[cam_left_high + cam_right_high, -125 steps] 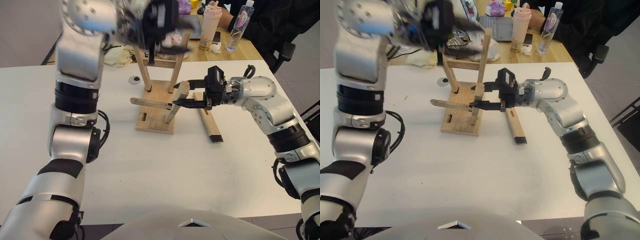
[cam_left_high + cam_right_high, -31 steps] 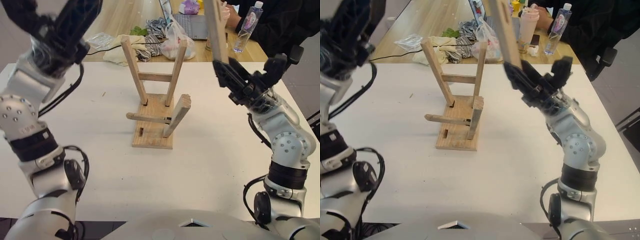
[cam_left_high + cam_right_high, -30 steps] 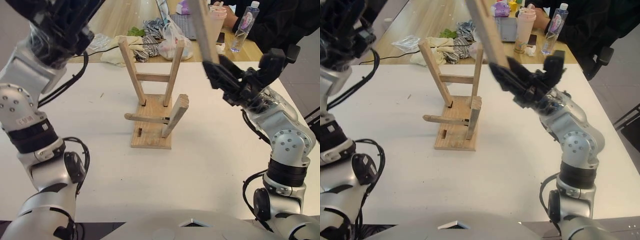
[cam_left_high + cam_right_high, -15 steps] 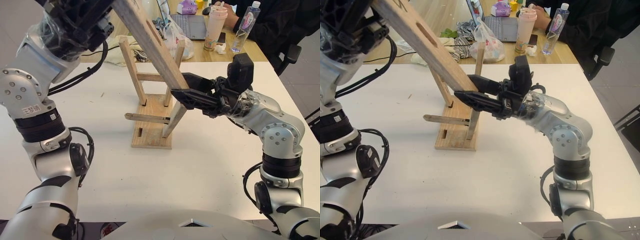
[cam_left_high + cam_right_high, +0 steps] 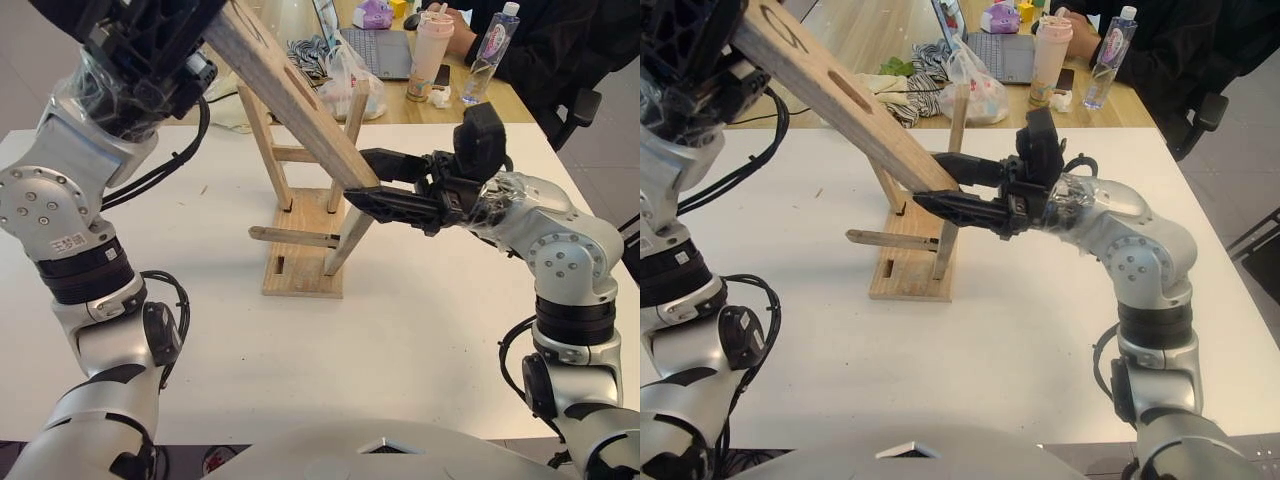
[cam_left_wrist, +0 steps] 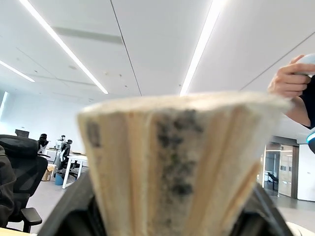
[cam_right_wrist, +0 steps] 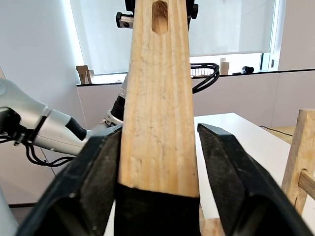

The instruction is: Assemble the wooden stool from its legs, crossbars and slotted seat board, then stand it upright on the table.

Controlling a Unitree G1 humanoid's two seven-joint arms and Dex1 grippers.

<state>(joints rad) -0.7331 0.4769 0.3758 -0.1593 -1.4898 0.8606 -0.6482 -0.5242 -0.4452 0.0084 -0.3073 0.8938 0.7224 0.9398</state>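
Left eye view, over the white table: a long, flat loose leg of pale, grainy wood, slanting in the air above the other stool parts, high end toward the robot's left. Pierced by an oval slot in its upper part; capped in black at the low end. Gripped at that low end by the right gripper, dark tapered fingers spread to the leg's width and pressed against either side. Clamped at the high end by the left gripper, dark pads hugging the rough end grain on both sides.

Below, flat on the table, the rectangular seat board with small cut slots. Standing at its far end, two splayed upright legs joined by a short rung. Nearer, a third leg leaning, foot on the board, with a thin crossbar jutting sideways from it, free end in the air.
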